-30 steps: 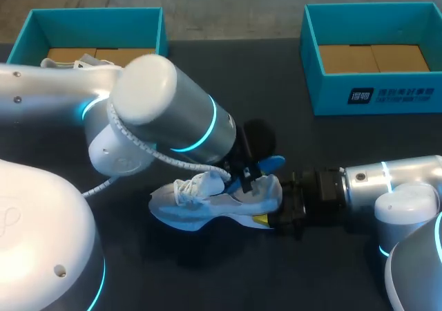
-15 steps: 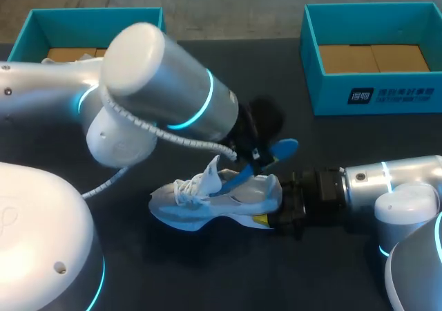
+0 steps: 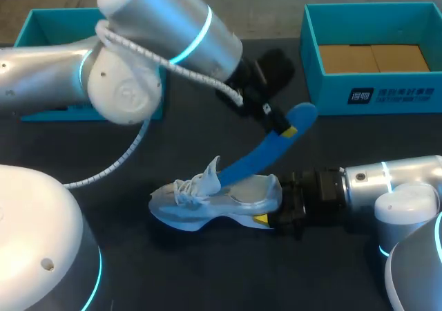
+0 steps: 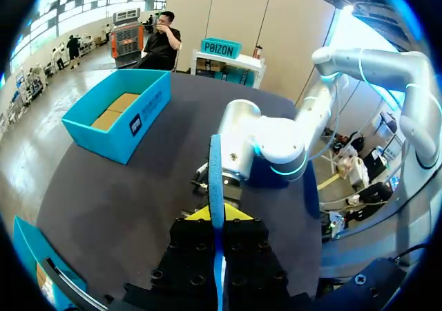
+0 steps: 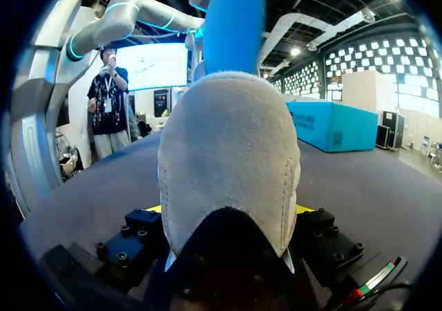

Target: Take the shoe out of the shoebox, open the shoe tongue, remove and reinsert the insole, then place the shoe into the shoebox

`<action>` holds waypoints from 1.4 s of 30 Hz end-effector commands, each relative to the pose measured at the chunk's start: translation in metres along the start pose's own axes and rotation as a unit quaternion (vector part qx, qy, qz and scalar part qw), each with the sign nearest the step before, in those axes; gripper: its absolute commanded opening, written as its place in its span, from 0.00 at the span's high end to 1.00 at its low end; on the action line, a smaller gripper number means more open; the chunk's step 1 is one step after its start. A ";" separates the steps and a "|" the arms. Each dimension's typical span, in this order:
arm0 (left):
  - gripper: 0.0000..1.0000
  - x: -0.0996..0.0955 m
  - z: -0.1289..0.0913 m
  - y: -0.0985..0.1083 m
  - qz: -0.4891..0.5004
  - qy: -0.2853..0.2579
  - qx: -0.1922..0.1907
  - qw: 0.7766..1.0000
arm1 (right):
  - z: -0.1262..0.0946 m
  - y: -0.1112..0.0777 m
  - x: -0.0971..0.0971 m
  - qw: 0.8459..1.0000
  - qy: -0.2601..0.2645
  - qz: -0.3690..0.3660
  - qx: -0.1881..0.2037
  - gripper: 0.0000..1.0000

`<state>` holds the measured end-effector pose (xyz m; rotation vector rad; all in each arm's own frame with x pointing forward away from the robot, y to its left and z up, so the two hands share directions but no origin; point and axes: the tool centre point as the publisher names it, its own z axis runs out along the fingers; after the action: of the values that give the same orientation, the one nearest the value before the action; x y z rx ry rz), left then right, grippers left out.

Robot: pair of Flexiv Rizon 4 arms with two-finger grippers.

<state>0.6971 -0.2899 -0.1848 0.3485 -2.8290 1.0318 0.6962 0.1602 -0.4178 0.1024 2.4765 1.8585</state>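
Beneath the shoe [image 3: 207, 204] spreads the dark table [image 3: 173, 276]; the left arm [image 3: 159, 34] comes in high above and beyond the shoe, and the right arm [image 3: 394, 183] lies low behind its heel. Two teal boxes stand beyond the shoe, well apart from it; the left box [image 3: 38, 21] is largely hidden by the left arm; the right box [image 3: 373, 83] shows only a cardboard floor, with no shoe in it.

The shoe itself is white and sits mid-table, seemingly on its sole, toe pointing away from the right arm; its tongue [image 3: 211, 167] stands up above the laces.

The blue insole [image 3: 266, 152] slants up out of the shoe's mouth toward the left arm; most of its length is clear of the shoe; its lower end is at the opening just behind the tongue, and whether it is tucked inside I cannot tell.

The left gripper [image 3: 286, 128] is above the heel; in its wrist view the fingers are pinched close on the insole's upper end, one on each face. The right gripper [image 5: 231, 211] is at the heel; its wrist view shows a yellow tip on either side of the heel cup, fingers set wide and clamped on it, steadying the shoe.

By my reckoning the task is near its middle: shoe out of the box; tongue opened; insole nearly drawn. Left to do: free the insole's last end; slide it back in and seat it flat; carry the shoe into a box.
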 end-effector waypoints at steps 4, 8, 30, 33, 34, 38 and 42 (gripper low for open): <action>1.00 0.010 -0.047 -0.013 0.004 0.025 0.003 1.000 | 0.002 0.000 0.001 1.000 -0.001 0.000 0.002 1.00; 1.00 0.015 -0.066 -0.022 0.008 0.066 0.003 0.998 | 0.002 0.000 0.001 1.000 -0.001 0.000 0.002 1.00; 1.00 0.048 -0.134 -0.045 -0.024 0.180 0.088 0.979 | 0.002 0.000 0.001 1.000 -0.001 0.000 0.002 1.00; 1.00 0.048 -0.134 -0.045 -0.024 0.180 0.088 0.979 | 0.002 0.000 0.001 1.000 -0.001 0.000 0.002 1.00; 1.00 0.048 -0.134 -0.045 -0.024 0.180 0.088 0.979 | 0.002 0.000 0.001 1.000 -0.001 0.000 0.002 1.00; 1.00 0.050 -0.139 -0.044 -0.036 0.193 0.113 0.974 | 0.002 0.000 0.001 1.000 -0.001 0.000 0.002 1.00; 1.00 0.064 -0.163 -0.046 -0.038 0.171 0.174 0.969 | 0.002 0.000 0.001 1.000 -0.001 0.000 0.002 1.00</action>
<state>0.6690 -0.2483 -0.0213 0.2335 -2.3415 1.2910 0.6961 0.1603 -0.4178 0.1024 2.4766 1.8584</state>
